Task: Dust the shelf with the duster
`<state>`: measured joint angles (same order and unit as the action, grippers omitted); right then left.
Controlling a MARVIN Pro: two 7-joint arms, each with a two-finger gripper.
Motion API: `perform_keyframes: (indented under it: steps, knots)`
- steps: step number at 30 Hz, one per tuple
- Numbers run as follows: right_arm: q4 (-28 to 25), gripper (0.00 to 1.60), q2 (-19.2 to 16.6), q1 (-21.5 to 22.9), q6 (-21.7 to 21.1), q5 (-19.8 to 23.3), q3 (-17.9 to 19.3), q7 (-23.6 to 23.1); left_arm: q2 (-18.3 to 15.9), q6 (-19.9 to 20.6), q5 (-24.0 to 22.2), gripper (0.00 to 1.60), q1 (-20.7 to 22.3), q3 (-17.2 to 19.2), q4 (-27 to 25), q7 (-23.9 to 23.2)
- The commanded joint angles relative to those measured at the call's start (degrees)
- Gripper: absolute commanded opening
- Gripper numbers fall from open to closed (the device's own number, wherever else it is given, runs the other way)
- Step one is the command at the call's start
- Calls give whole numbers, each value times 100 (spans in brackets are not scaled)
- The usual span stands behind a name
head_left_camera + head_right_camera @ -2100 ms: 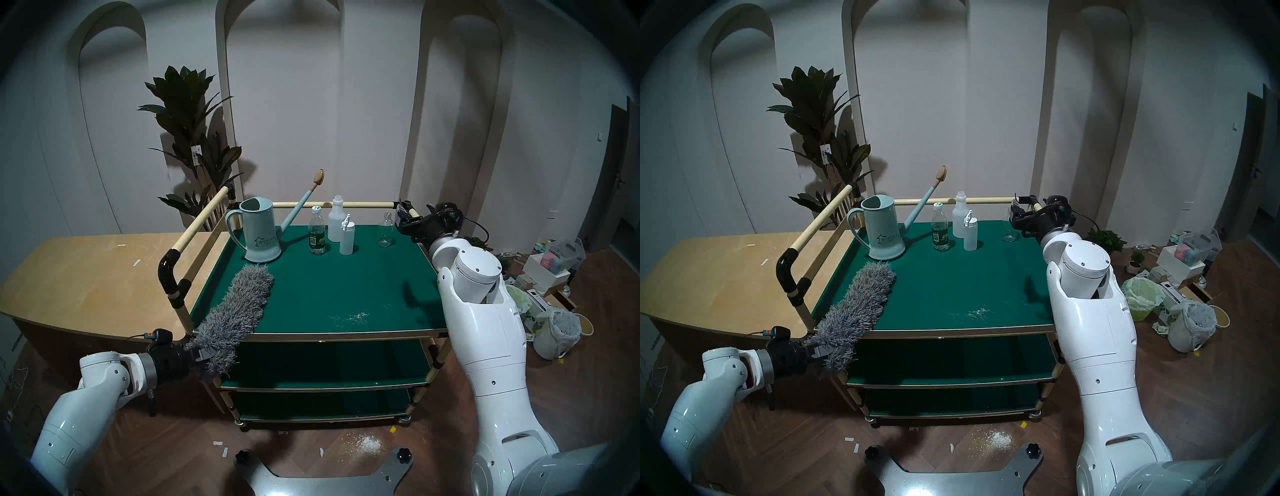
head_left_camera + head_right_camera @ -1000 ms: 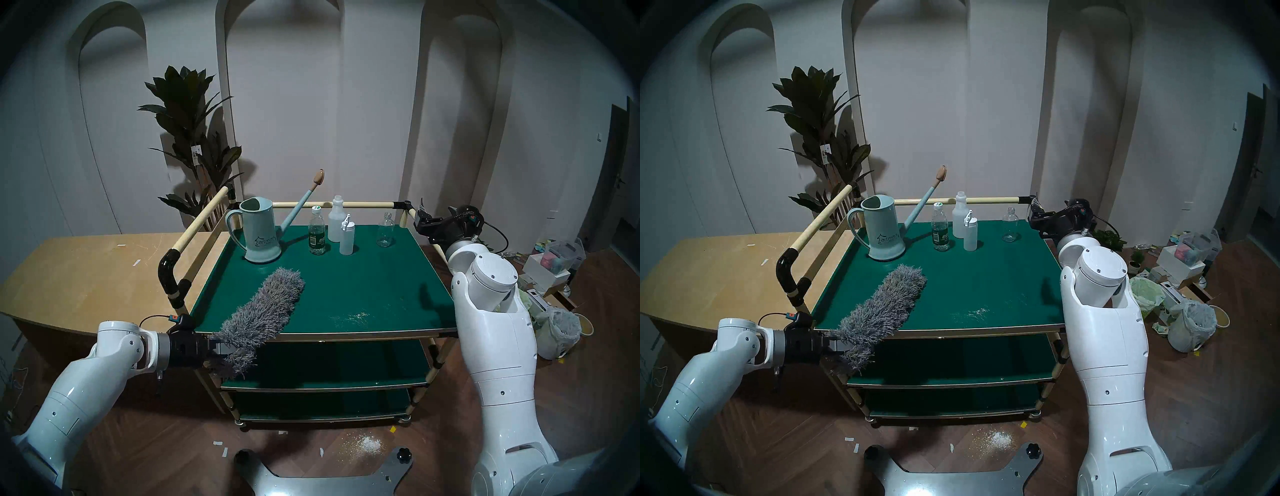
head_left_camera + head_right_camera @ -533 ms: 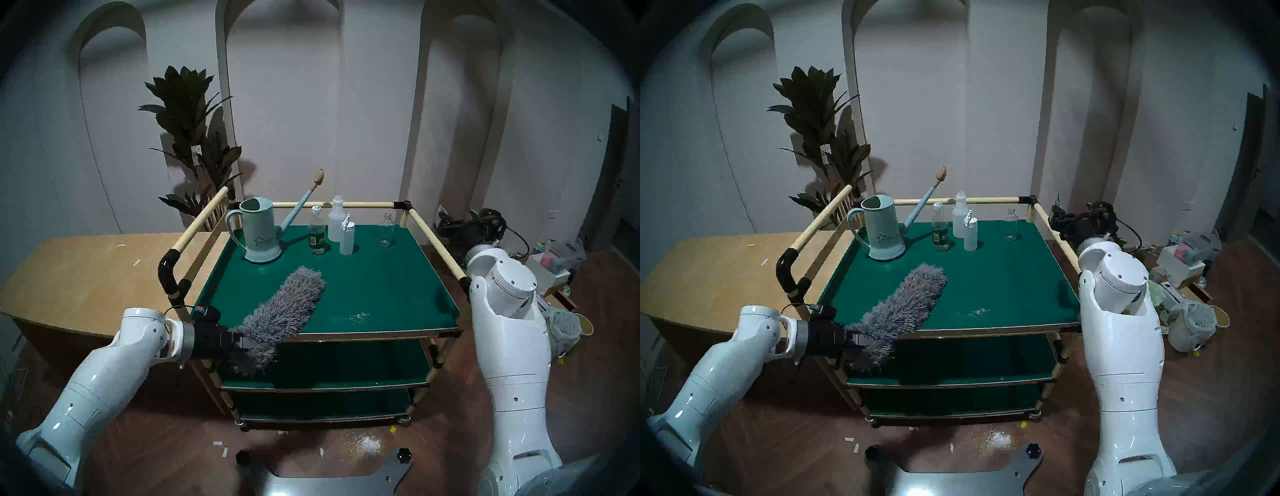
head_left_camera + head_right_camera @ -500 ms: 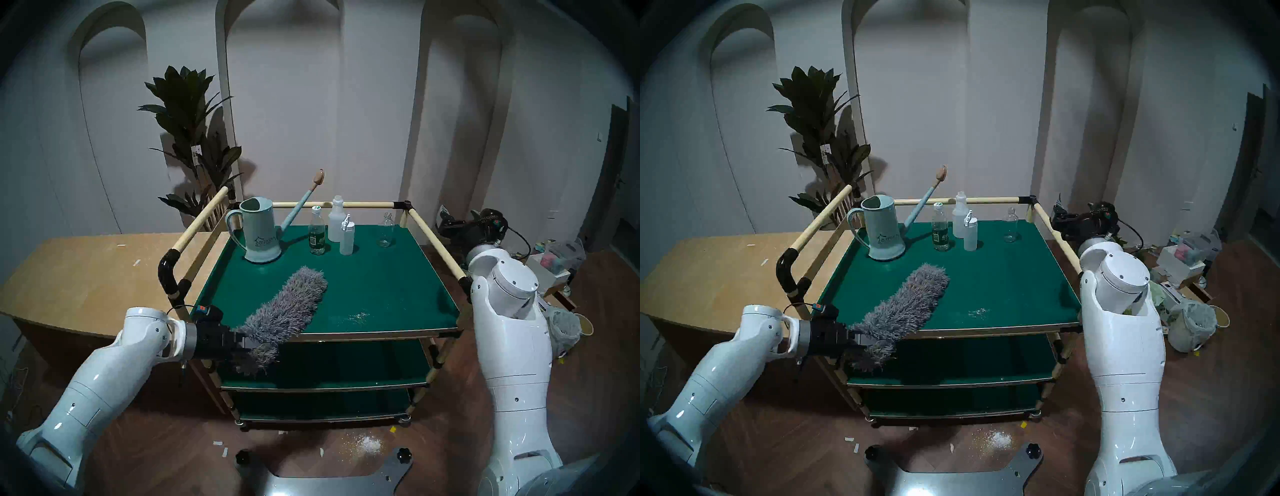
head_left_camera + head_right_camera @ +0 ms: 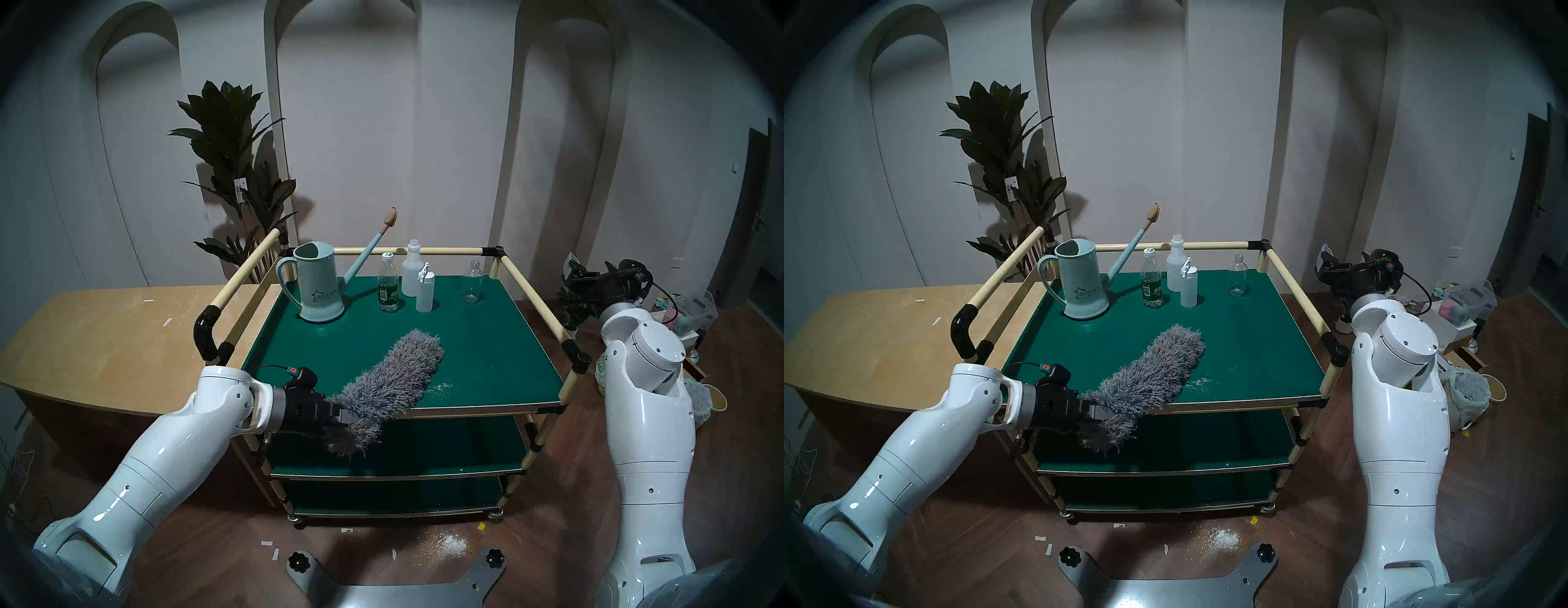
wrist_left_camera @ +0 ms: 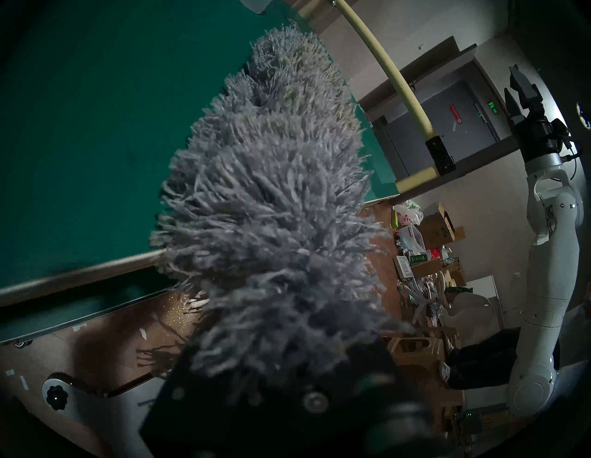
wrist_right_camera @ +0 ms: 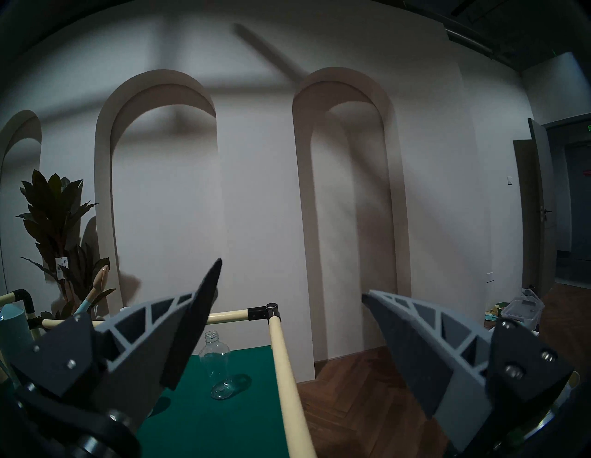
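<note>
Since the earlier frames, the left gripper has carried the duster rightward across the shelf, and the right gripper has swung clear to the right, past the side rail.

The left gripper is clamped on the duster's base. From it, the fluffy grey head runs up and away to the right and lies on the green top shelf, while loose strands hang over the front edge just beside the gripper. A thin scatter of white dust lies just beyond the head's right side. The right gripper stands wide and holds nothing, well apart from the duster.

To dust well, I judge the head should stay flat on the surface and sweep on through the dust, stopping short of the rail. The watering can and 4 bottles stand only a short way beyond the duster's tip, so strokes should stay short of them.

The duster's handle is buried in strands, and the left wrist view is mostly filled by blurred fluff.
</note>
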<state>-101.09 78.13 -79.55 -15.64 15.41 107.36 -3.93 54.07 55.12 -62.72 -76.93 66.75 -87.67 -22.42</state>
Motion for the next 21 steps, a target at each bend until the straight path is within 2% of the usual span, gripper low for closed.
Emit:
perform_keyframes:
  steps: [1, 3, 8, 21]
  knots:
    - [11, 160, -131, 65, 32, 110, 254, -70, 426, -12, 30, 0, 676, -353, 83, -68]
    - [61, 160, -154, 73, 39, 134, 317, -91, 550, -12, 65, 0, 714, -423, 89, -70]
    - [201, 160, -223, 117, 51, 237, 517, -173, 767, -12, 113, 0, 1060, -874, 298, -139]
    - [554, 160, -388, 249, 116, 329, 728, -334, 1058, -12, -50, 0, 1549, -1705, 836, -490]
